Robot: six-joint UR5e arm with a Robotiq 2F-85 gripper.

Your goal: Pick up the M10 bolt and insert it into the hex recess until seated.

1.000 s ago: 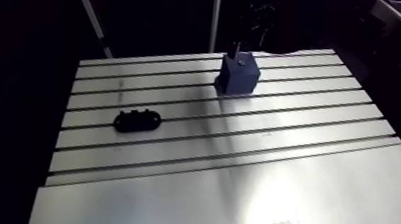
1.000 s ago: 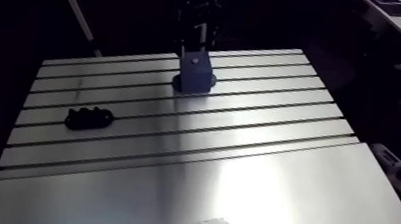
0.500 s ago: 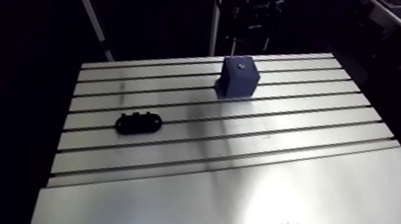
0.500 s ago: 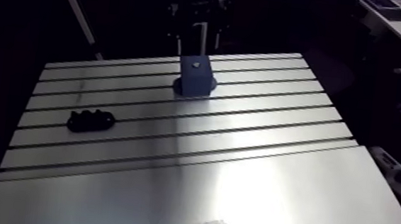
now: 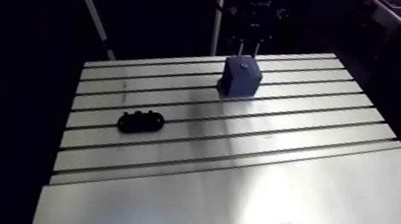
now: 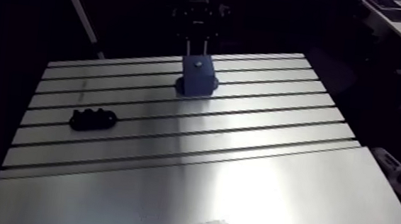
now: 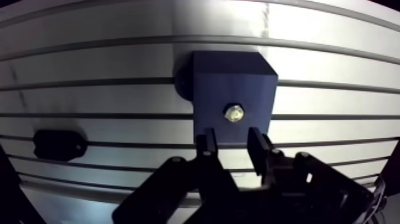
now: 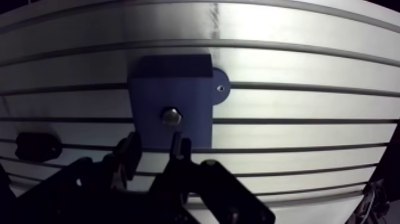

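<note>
The M10 bolt [image 7: 233, 112] sits in the top of the blue block [image 7: 229, 74], the gripper [image 7: 232, 139] hovering released above that block, its fingers apart and empty

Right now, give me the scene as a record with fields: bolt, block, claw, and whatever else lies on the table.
bolt: hex head shows in the top face of the blue block, clear of the claw
blue block: stands on the slotted table
claw: open, empty, above the block, with the bolt just ahead of it
other item: black part lying on the table, apart from the block
task state: bolt looks inserted; full seating cannot be confirmed
</note>
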